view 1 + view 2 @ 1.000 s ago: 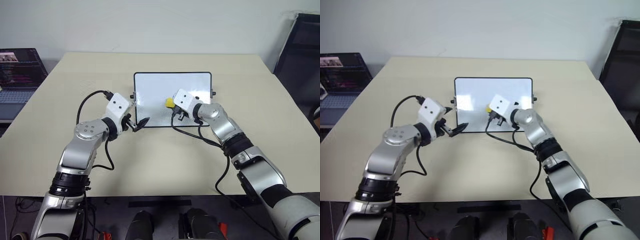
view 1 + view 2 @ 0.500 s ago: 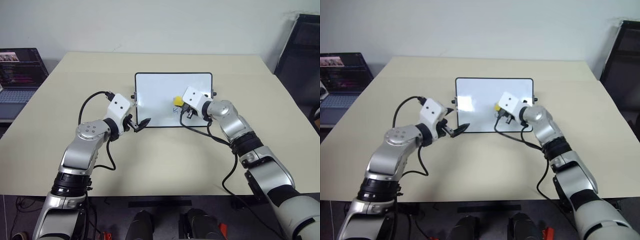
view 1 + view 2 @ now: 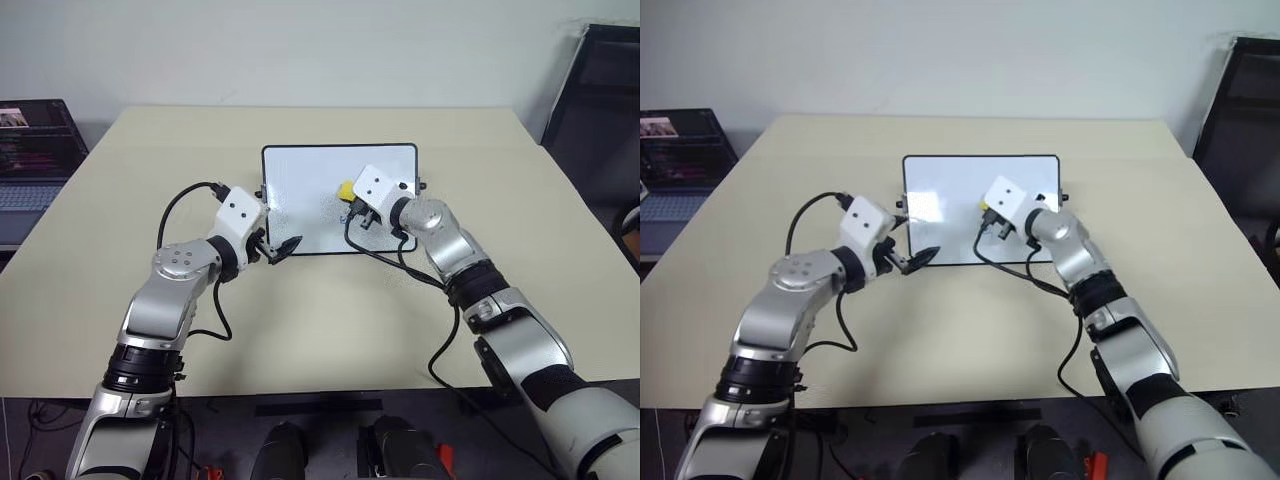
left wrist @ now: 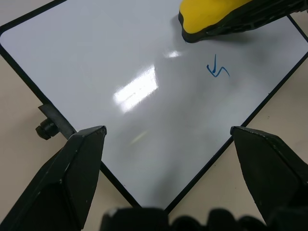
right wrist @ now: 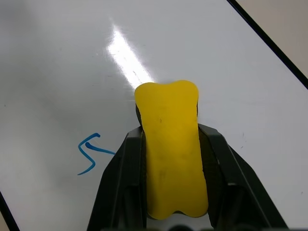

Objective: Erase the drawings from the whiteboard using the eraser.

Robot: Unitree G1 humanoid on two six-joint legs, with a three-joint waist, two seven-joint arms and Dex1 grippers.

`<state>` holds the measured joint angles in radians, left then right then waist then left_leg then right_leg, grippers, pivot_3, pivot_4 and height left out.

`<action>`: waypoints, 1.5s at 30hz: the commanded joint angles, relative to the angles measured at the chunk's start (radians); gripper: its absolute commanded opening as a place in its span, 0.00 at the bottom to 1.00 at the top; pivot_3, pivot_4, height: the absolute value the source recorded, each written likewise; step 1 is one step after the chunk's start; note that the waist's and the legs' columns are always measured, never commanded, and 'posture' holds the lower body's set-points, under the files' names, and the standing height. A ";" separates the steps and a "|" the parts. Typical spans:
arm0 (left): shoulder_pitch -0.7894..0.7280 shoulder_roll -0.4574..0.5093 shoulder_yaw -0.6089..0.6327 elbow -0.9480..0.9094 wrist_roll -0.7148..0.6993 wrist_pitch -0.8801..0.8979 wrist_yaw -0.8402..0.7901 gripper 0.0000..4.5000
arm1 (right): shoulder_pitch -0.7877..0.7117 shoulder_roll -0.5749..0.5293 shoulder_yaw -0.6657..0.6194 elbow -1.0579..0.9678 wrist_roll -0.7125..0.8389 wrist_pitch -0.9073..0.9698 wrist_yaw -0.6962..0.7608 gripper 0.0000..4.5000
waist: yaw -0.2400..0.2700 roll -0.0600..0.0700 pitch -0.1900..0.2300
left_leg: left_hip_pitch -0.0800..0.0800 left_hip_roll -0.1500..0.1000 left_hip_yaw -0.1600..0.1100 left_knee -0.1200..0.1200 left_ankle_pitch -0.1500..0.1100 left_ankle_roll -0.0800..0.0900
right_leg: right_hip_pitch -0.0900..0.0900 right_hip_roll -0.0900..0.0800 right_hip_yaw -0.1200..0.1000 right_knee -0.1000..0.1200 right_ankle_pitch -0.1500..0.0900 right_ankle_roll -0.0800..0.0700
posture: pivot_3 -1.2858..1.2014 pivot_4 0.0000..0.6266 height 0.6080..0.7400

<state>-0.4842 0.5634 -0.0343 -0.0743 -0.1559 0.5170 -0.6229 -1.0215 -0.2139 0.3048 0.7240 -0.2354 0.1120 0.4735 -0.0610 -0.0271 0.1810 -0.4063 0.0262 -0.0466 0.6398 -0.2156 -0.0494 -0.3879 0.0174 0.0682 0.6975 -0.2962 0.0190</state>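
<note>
The left gripper [image 3: 278, 251], fingers spread wide and empty, is seen at centre frame by the whiteboard [image 3: 300, 190] near edge. Farther up, the eraser [image 3: 345, 190] is clamped by the right gripper [image 5: 168, 166] beside one remaining drawing [image 4: 217, 71]. The unbraced board could be slid by the wiping.

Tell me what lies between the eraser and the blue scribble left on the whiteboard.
Nothing but bare white whiteboard. In the right wrist view the eraser, clamped in the right gripper, sits beside the blue scribble without covering it.

A beige table [image 3: 300, 330] stands before a white wall [image 3: 300, 50], laptop [image 3: 30, 150] beside.
</note>
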 commanded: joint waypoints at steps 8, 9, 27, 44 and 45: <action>-0.012 0.001 0.012 -0.040 -0.003 -0.012 0.002 1.00 | 0.024 0.006 0.040 -0.038 -0.028 0.021 0.082 0.24 | -0.003 0.000 0.000 | 0.000 0.000 0.000 -0.001 0.000 0.000 | 0.000 0.000 0.000 0.000 0.000 0.000 | 0.52 0.24 1.00; -0.010 0.000 0.012 -0.039 -0.003 -0.014 0.001 1.00 | 0.022 0.009 0.036 -0.043 -0.031 0.016 0.070 0.24 | -0.003 0.000 0.000 | 0.000 0.000 0.000 -0.001 0.000 0.000 | 0.000 0.000 0.000 0.000 0.000 0.000 | 0.52 0.24 1.00; 0.038 -0.002 0.063 -0.016 -0.010 -0.017 0.030 1.00 | 0.091 -0.023 -0.187 -0.295 0.182 0.180 0.057 0.24 | 0.007 0.000 0.000 | -0.002 -0.001 -0.002 -0.003 0.000 0.000 | -0.001 -0.001 0.001 -0.003 0.001 -0.002 | 0.52 0.24 1.00; 0.106 -0.006 0.152 -0.051 -0.107 -0.004 0.022 1.00 | 0.719 -0.175 -0.306 -1.092 0.443 0.469 0.130 0.24 | 0.024 0.000 0.000 | -0.011 -0.001 -0.003 -0.012 -0.001 -0.001 | -0.006 -0.002 -0.004 -0.016 0.000 -0.003 | 0.52 0.24 1.00; 0.103 -0.005 0.155 -0.050 -0.109 -0.004 0.025 1.00 | 0.743 -0.176 -0.302 -1.101 0.446 0.463 0.132 0.24 | 0.024 0.000 0.000 | -0.011 0.000 -0.003 -0.012 -0.001 -0.001 | -0.006 -0.001 -0.004 -0.016 0.000 -0.003 | 0.52 0.24 1.00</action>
<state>-0.3673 0.5526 0.0934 -0.0727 -0.2518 0.5214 -0.6010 -0.2809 -0.3862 0.0140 -0.3142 0.1830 0.6064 0.6062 -0.0369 -0.0269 0.1815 -0.4172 0.0260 -0.0495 0.6281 -0.2163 -0.0502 -0.3938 0.0162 0.0645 0.6819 -0.2959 0.0163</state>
